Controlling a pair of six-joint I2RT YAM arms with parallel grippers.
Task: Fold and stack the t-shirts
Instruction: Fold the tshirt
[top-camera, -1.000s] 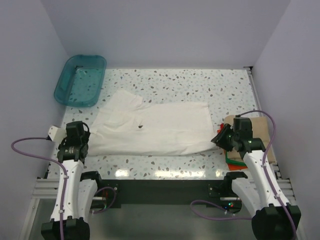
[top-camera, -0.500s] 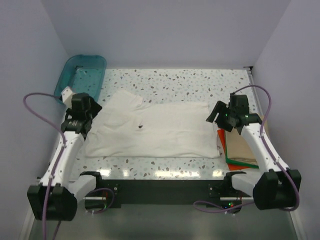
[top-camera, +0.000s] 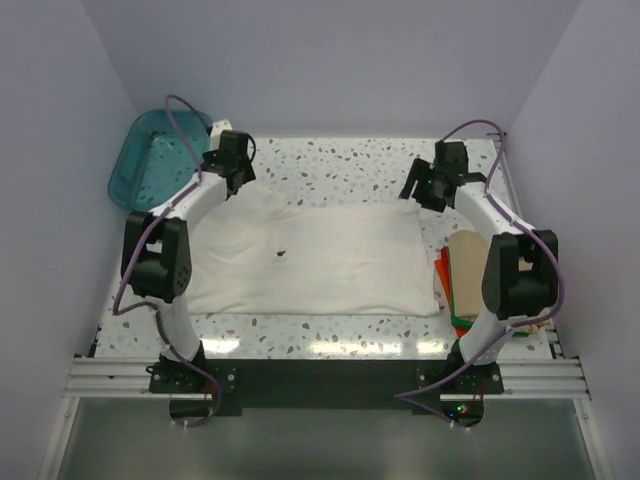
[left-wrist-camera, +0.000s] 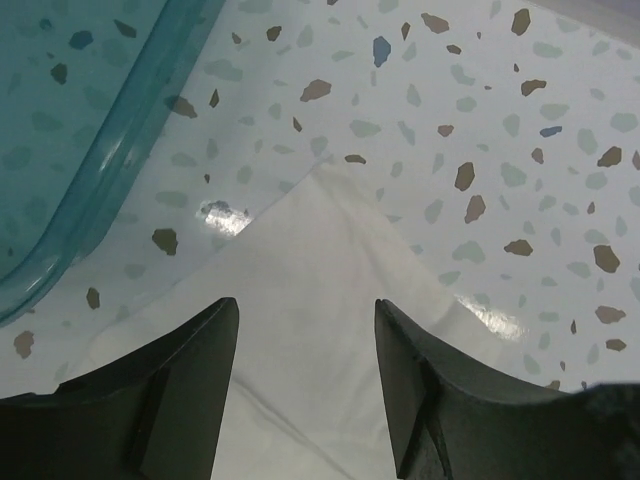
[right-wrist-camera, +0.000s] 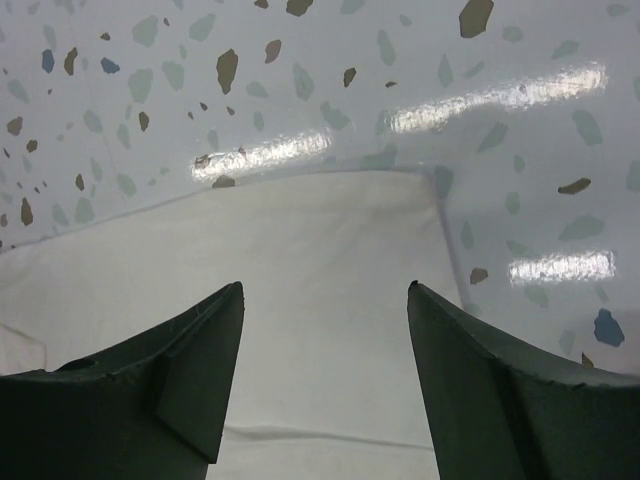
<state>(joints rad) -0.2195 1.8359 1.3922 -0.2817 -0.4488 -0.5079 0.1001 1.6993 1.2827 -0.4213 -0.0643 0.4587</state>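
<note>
The off-white t-shirt (top-camera: 320, 255) lies flat across the middle of the table, a tiny dark mark (top-camera: 281, 253) near its centre. My left gripper (top-camera: 236, 181) is open and empty above its far left corner (left-wrist-camera: 330, 250). My right gripper (top-camera: 415, 195) is open and empty above its far right corner (right-wrist-camera: 400, 200). A stack with a tan shirt (top-camera: 465, 275) on top and orange-red (top-camera: 442, 282) and green (top-camera: 462, 324) edges below lies at the right, partly hidden by my right arm.
A teal translucent plastic tub (top-camera: 150, 160) stands at the far left corner and shows beside the shirt in the left wrist view (left-wrist-camera: 90, 150). Walls close in the table on three sides. Bare speckled tabletop (top-camera: 330, 155) lies beyond the shirt.
Both arms have swung from the near edge out to the far corners of the off-white shirt. The shirt's near edge lies straighter than a second ago.
</note>
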